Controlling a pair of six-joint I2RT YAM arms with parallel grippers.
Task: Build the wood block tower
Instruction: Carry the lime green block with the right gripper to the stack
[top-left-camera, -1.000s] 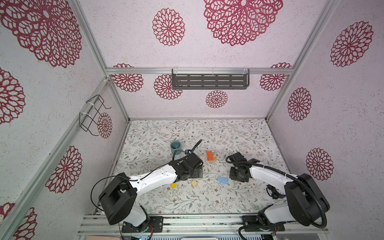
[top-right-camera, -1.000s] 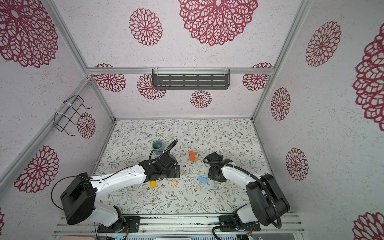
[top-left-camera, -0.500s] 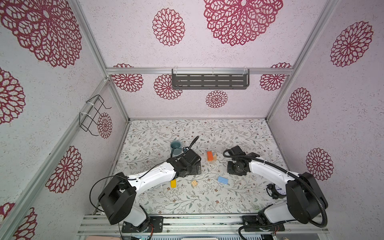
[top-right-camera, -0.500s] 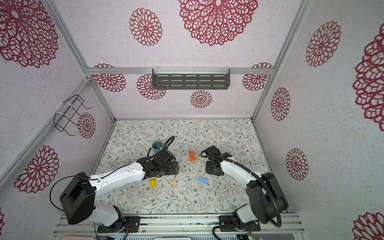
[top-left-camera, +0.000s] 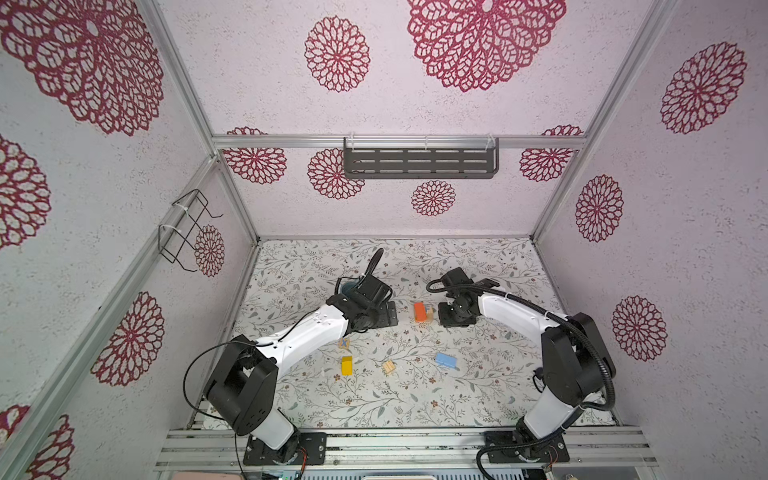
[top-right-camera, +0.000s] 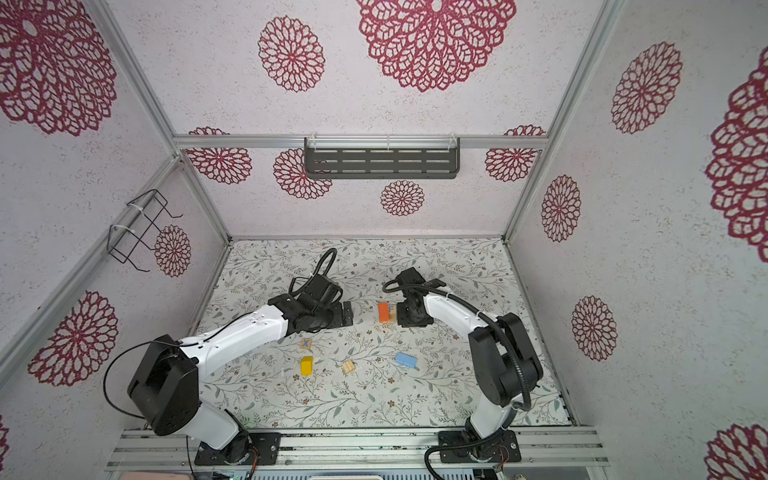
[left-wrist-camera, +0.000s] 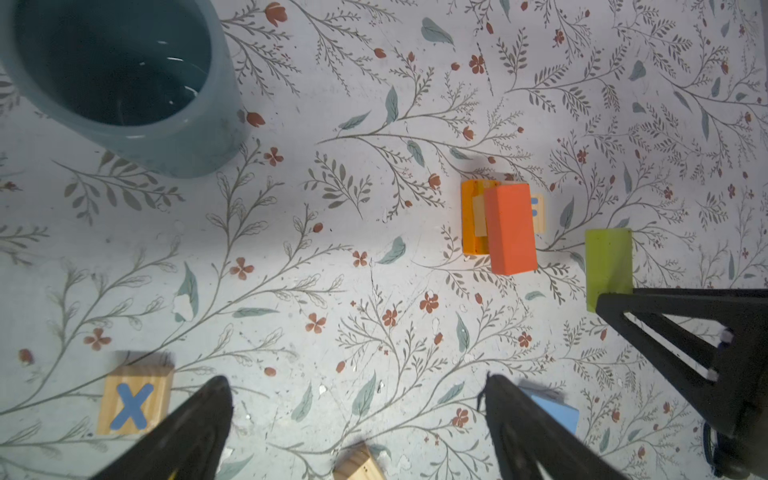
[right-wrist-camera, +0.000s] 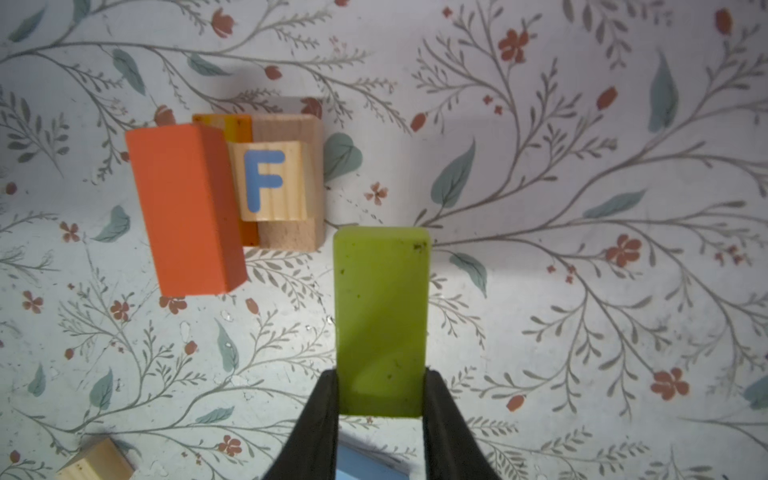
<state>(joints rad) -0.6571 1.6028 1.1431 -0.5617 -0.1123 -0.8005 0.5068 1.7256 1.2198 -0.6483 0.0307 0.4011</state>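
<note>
— How is the scene lit?
— Brightly and evenly from overhead; a soft shadow is cast beside the tower (right-wrist-camera: 232, 187).
— And sharpness?
— The blue block (right-wrist-camera: 365, 463) is rendered out of focus.

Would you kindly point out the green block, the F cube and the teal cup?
green block (right-wrist-camera: 380, 320), right wrist view, middle of broad face.
F cube (right-wrist-camera: 268, 180), right wrist view, lettered face.
teal cup (left-wrist-camera: 183, 153), left wrist view, outer wall.

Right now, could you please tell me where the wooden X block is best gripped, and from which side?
I'd grip the X block across two opposite side faces, coming straight down: it lies flat, X up, nothing touching it.
</note>
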